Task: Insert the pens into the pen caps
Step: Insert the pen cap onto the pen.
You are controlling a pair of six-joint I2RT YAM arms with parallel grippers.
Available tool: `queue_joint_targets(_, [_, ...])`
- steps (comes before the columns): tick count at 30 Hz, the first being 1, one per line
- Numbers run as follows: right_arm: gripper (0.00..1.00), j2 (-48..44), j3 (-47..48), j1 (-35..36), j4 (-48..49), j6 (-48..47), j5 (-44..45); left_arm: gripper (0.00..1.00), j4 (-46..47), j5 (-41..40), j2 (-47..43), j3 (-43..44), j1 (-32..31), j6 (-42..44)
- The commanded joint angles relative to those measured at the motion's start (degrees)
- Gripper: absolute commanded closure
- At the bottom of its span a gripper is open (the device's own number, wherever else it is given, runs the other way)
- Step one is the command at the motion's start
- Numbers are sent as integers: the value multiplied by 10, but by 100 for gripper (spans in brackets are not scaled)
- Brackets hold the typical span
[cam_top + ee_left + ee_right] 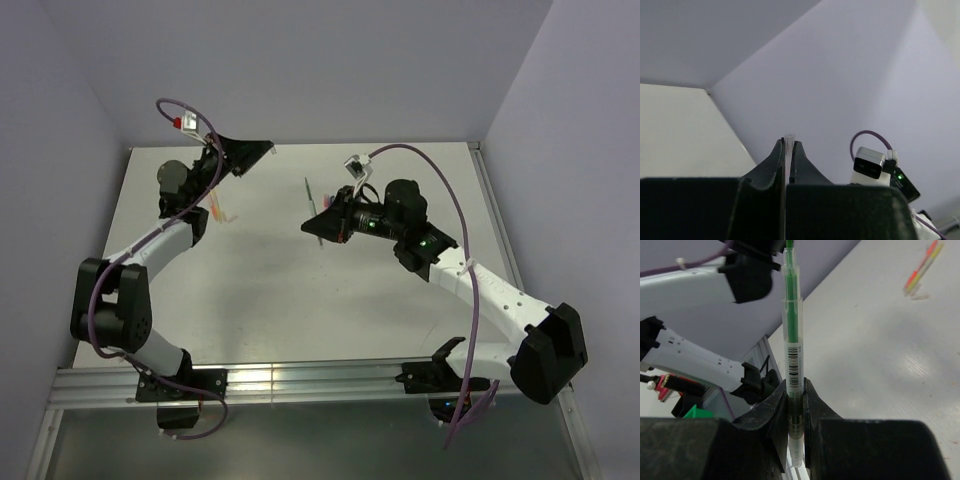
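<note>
Table (pixel 280 300) boxed in: back wall (pixel 300 70), left wall (pixel 50 150), right wall (pixel 590 150). Metal rail (pixel 300 385) along near edge.
Open table between two arms, middle down to rail: room to pass.
Left gripper (pixel 265 148) high, close to back wall; clear cap (pixel 789 137) pinched in tips.
Right gripper (pixel 312 228) near table middle; pinched green pen (pixel 791 315) sticks far out into gap between grippers.
Loose pens (pixel 220 212) on table just beside left arm.
Left purple cable (pixel 180 103) and right purple cable (pixel 440 180) loop above arms.
</note>
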Motion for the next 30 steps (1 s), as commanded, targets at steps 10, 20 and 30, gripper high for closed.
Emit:
queue_joint_targets(10, [100, 27, 7, 18, 87, 14, -38, 100, 284, 50, -22, -55, -53, -98])
queue_joint_targets(20, [100, 20, 11, 18, 70, 1, -24, 100, 292, 78, -14, -43, -74, -97])
queue_joint_targets(30, [100, 17, 13, 18, 59, -3, -17, 100, 295, 86, -11, -41, -82, -95])
